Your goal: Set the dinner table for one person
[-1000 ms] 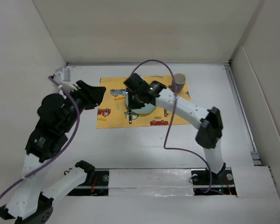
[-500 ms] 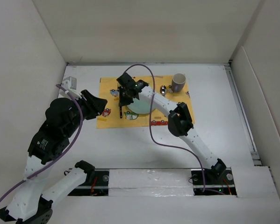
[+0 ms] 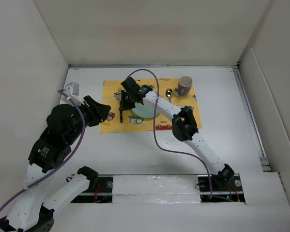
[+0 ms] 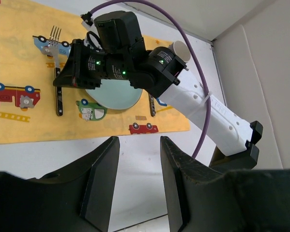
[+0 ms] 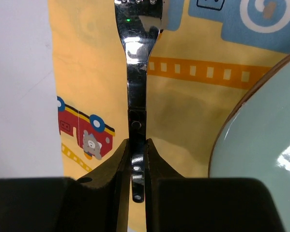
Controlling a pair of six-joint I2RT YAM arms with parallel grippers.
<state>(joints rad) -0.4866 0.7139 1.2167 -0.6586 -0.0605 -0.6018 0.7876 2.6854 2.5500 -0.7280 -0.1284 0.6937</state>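
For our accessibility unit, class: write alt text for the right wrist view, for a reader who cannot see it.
The right claw is shut on the handle of a silver fork, tines pointing away, over a yellow car-print mat. A pale green plate shows at right, white table at left.

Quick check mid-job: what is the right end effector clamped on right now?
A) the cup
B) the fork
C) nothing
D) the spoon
B: in the right wrist view the right end effector pinches the handle of the fork, whose tines point away over the yellow mat, beside the plate.
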